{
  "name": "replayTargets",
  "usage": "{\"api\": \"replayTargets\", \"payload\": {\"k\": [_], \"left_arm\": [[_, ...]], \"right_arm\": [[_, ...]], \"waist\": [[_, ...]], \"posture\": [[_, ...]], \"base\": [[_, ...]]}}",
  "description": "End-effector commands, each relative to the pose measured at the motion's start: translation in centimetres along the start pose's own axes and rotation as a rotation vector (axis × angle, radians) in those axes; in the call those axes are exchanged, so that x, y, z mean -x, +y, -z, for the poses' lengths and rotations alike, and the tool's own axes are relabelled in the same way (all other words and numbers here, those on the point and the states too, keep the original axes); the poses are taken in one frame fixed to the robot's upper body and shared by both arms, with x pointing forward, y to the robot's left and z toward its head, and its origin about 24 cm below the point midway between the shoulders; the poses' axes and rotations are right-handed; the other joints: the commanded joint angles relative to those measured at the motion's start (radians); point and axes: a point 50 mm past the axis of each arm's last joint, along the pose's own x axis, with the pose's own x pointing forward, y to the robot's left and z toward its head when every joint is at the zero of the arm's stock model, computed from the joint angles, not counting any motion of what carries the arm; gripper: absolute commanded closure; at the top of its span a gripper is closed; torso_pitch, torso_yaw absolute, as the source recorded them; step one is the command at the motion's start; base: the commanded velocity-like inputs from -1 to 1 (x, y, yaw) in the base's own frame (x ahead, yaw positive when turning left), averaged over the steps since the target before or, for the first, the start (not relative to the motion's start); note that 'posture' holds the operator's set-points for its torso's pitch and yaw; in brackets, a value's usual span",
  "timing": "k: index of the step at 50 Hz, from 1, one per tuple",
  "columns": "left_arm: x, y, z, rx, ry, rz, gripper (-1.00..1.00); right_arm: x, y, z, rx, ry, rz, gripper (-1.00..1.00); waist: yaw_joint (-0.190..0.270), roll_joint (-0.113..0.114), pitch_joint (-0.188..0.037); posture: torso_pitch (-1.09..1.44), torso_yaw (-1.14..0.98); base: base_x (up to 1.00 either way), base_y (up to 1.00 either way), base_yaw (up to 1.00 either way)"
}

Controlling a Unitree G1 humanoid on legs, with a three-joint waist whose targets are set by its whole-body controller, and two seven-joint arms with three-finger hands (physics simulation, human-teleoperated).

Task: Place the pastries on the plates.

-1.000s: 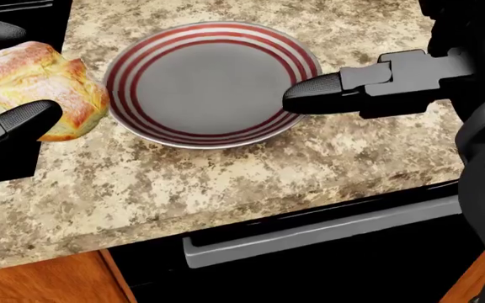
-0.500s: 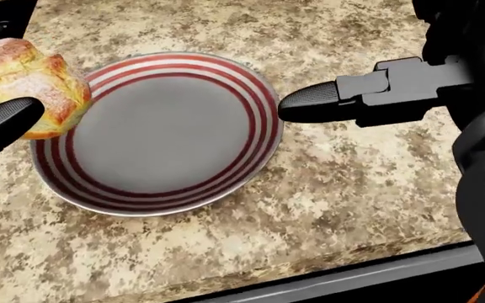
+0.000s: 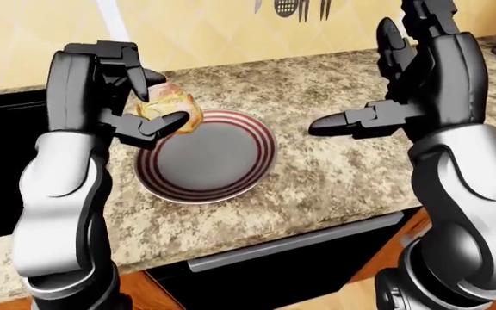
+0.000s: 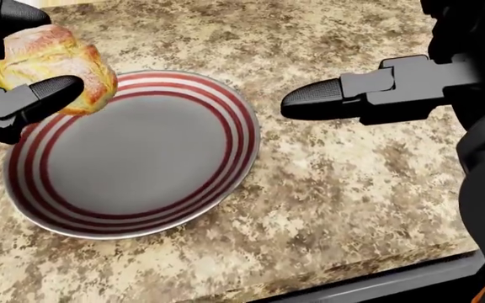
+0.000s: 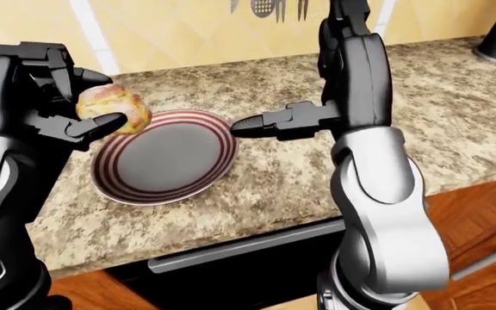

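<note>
Golden-brown and crusty, the round pastry (image 4: 53,60) sits clamped between the black fingers of the left hand (image 3: 132,97), one finger (image 4: 36,91) pressed under its lower face and others curled over the top. It is held in the air above the upper-left rim of the grey round plate with red and white rings (image 4: 226,120), not resting on it. The right hand (image 3: 403,97) holds nothing; its fingers are spread apart, one long black finger (image 4: 318,95) pointing left toward the plate and stopping just short of the rim, the others raised upright in the left-eye view.

The plate lies flat on the speckled beige granite counter (image 4: 352,202). Below the counter edge runs a grey bar handle (image 3: 300,242) on a black front. Metal utensils (image 5: 261,8) hang on the yellow wall at the top.

Since half a second ago the head view has shifted, and the pastry now overlaps the plate's rim further than before.
</note>
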Motion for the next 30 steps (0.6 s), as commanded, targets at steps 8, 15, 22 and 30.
{"api": "replayTargets", "payload": {"k": [8,15,22,30], "left_arm": [[-2.5,0.3,-0.8,-0.108,-0.080,0.006,1.00],[-4.6,-0.8,0.6,-0.156,-0.073,0.031,1.00],[-5.8,-1.9,1.3,-0.145,-0.078,0.042,1.00],[-6.9,-3.0,1.4,-0.113,-0.091,0.044,1.00]], "right_arm": [[0.0,-0.1,-1.5,0.007,-0.077,0.005,-1.00],[-0.2,-0.2,-1.7,0.011,-0.079,0.003,-1.00],[0.0,-0.3,-1.6,0.012,-0.078,0.006,-1.00],[0.0,-0.4,-1.4,0.013,-0.076,0.013,-1.00]], "waist": [[0.001,-0.003,-0.023],[-0.002,-0.004,-0.023],[-0.007,-0.003,-0.026],[-0.010,-0.001,-0.034]], "posture": [[0.00,0.00],[0.00,0.00],[0.00,0.00],[0.00,0.00]], "base": [[0.00,0.00,0.00],[0.00,0.00,0.00],[0.00,0.00,0.00],[0.00,0.00,0.00]]}}
